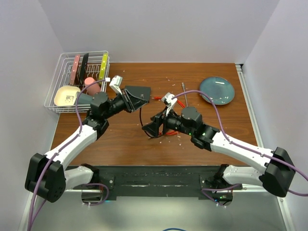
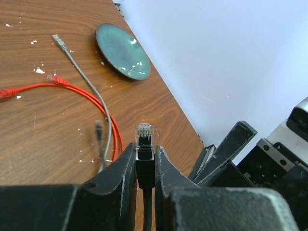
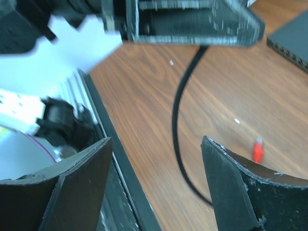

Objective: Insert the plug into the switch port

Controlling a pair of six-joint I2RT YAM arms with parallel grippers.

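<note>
Jaws of the left gripper (image 2: 144, 149) are pressed onto the black boot (image 2: 145, 168) just behind the clear plastic plug (image 2: 144, 136). The plug stands out past the fingertips, tip pointing away, held in the air over the middle of the brown wooden surface (image 1: 120, 139), somewhat toward its far edge. Jaws of the right gripper (image 3: 155, 142) are spread wide and hold nothing.

The plug looks light and rigid, with a thin latch tab that would likely snap under a skewed push. The boot is the sound place to hold it, as now. Its thin black cable (image 3: 180, 120) looks limp yet springy and may tug the plug off line. The flat black rectangular switch box (image 3: 290, 37) is probably light enough to slide when pushed, so bracing it seems wise.

Left wrist view gives the plug's pose and, beyond it, a round blue-green plate (image 2: 122, 50) near the far right corner, a red cable (image 2: 72, 91) and a grey cable (image 2: 82, 72), but no box. Right wrist view shows the box's edge, though the switch port itself is too blurred to pick out. From above, the box can be told from the dark left gripper.
</note>
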